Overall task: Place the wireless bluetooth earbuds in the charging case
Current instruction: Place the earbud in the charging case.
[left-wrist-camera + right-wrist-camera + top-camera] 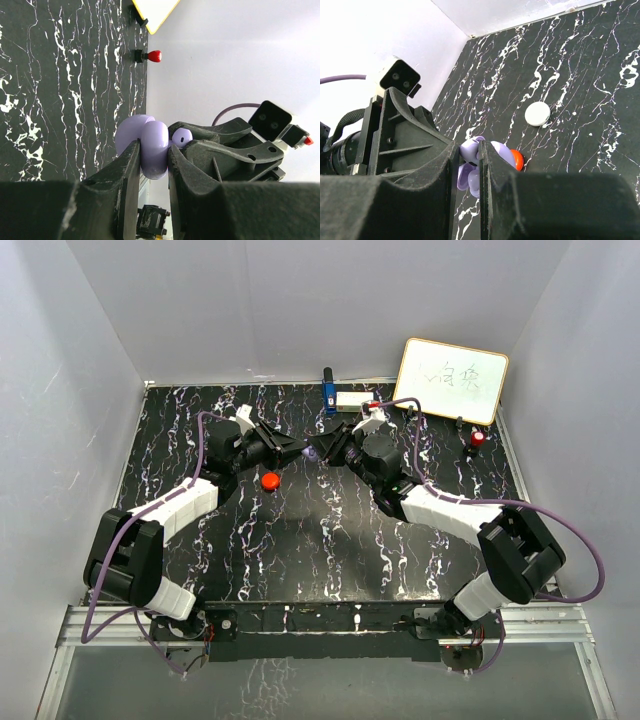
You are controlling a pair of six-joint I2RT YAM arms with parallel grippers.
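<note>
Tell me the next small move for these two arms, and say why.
Probably ease the right gripper slightly toward the left gripper, pressing the purple earbud into the charging case. The left gripper is shut on the lavender case. The right gripper pinches the earbud right at the case's side, and it does not look seated yet.

Open tabletop (320, 560) at near side, red puck (269, 480) left of centre, whiteboard (452, 380) standing far right.
</note>
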